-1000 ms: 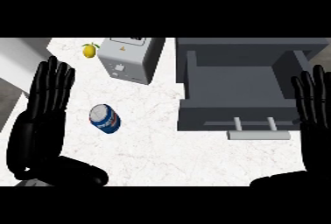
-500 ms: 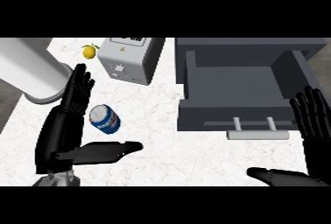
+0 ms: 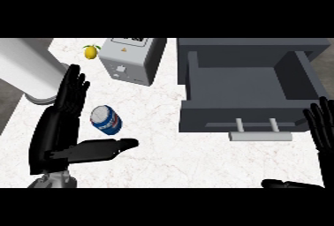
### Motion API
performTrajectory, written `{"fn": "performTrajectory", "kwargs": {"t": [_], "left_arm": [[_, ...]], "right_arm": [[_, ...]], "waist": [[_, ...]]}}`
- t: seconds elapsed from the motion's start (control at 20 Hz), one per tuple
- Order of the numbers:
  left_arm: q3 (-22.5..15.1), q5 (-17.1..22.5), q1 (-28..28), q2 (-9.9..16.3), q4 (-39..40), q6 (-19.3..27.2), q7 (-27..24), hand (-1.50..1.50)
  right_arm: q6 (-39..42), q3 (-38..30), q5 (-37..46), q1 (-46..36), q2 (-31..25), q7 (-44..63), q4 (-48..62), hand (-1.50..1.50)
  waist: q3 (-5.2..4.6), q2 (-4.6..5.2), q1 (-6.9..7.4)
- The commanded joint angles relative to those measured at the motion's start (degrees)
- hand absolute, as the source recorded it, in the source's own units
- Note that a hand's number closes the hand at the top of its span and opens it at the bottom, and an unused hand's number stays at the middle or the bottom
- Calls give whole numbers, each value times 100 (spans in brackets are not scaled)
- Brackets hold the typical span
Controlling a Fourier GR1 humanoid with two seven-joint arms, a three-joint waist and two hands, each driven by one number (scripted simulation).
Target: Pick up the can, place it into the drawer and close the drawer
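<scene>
Left hand point(image 3: 62, 128) is spread wide open beside the blue cylindrical soda can point(image 3: 105, 119), holding nothing, thumb underneath, probably set to wrap it; grey open drawer point(image 3: 244, 92) waits.

The desk point(image 3: 195, 163) has a smooth white top with faint grey veining, like polished marble. A can point(image 3: 105, 119) standing on it looks like glossy printed metal, blue and red with a pale silvery end. The drawer point(image 3: 248, 84) is matt dark grey, with a smooth light grey bar handle point(image 3: 259, 136). A boxy toaster point(image 3: 132, 59) has a satin pale grey casing. The left robot hand point(image 3: 62, 132) is matt black. A small lemon point(image 3: 90, 51) is smooth yellow.
</scene>
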Motion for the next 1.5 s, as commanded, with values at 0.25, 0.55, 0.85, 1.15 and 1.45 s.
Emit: {"fn": "performTrajectory", "kwargs": {"t": [0.25, 0.55, 0.85, 1.15, 1.45], "left_arm": [[212, 82, 130, 37, 222, 66, -108, -150], [209, 171, -129, -40, 925, 230, -531, -150], [92, 495, 627, -42, 1355, 129, -1599, -150], [831, 688, 32, 157, 1985, 6, -1675, -150], [754, 496, 126, 1, 2480, 203, -2087, -150]], "right_arm": [[318, -124, -21, 179, 95, -434, 372, -150], [478, -507, -146, 260, 5, -604, 327, -150], [645, -428, -119, 594, 152, -773, 137, -150], [626, -517, -88, 373, 209, -625, 240, -150], [882, -482, -35, 721, 287, -849, 96, -150]], "waist": [[-1, 2, 9], [-1, 3, -2], [-3, 0, 1], [-2, 3, 2], [-2, 0, -8]]}}
